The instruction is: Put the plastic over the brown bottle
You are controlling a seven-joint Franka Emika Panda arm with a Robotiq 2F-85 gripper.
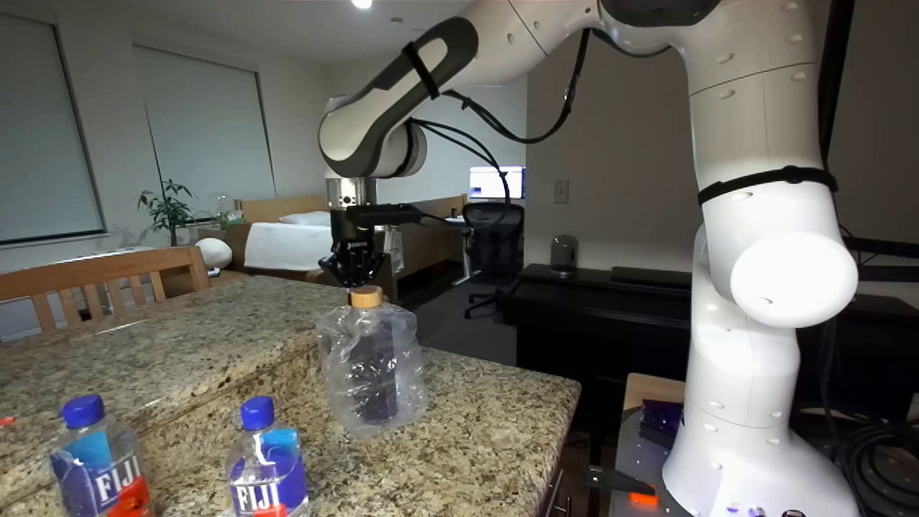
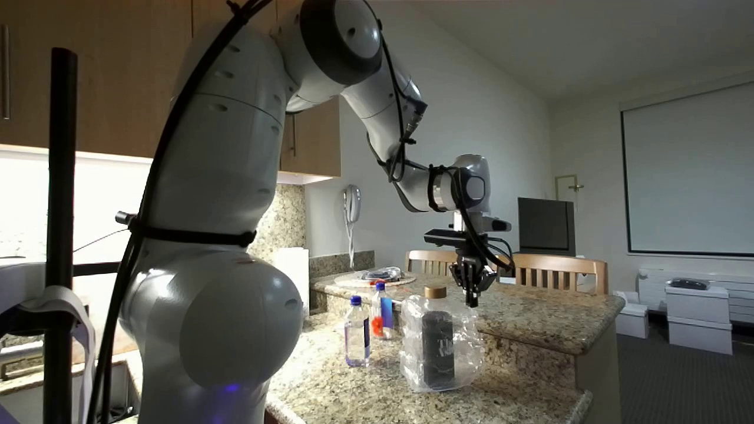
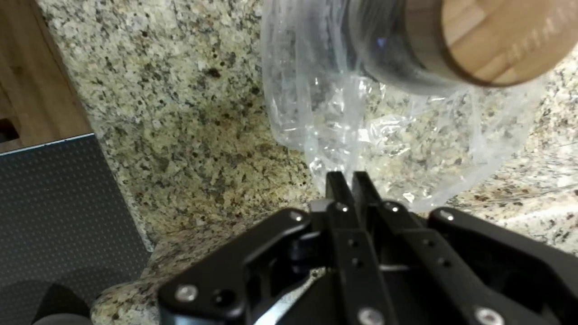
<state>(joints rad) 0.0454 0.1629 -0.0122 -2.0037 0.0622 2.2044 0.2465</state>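
The brown bottle (image 1: pixel 374 388) stands upright on the lower counter, with its tan cap (image 1: pixel 367 296) showing on top. The plastic (image 1: pixel 408 406) surrounds the bottle's body as a clear crinkled sleeve, wider than the bottle; the cap sticks out above it. Both exterior views show this, with the bottle (image 2: pixel 438 353) seen through the plastic (image 2: pixel 469 347). In the wrist view the cap (image 3: pixel 505 40) is at upper right and the plastic (image 3: pixel 334 113) lies beyond my fingertips. My gripper (image 3: pixel 347 176) points down beside the cap, fingers nearly together, with no plastic visibly pinched; contact is unclear.
Two clear water bottles (image 1: pixel 100 459) (image 1: pixel 267 467) with blue caps stand near the brown bottle. A raised granite counter (image 2: pixel 548 315) runs behind it. Wooden chairs (image 2: pixel 551 268) stand beyond. The lower counter ends at an edge (image 1: pixel 574 402) on the arm's side.
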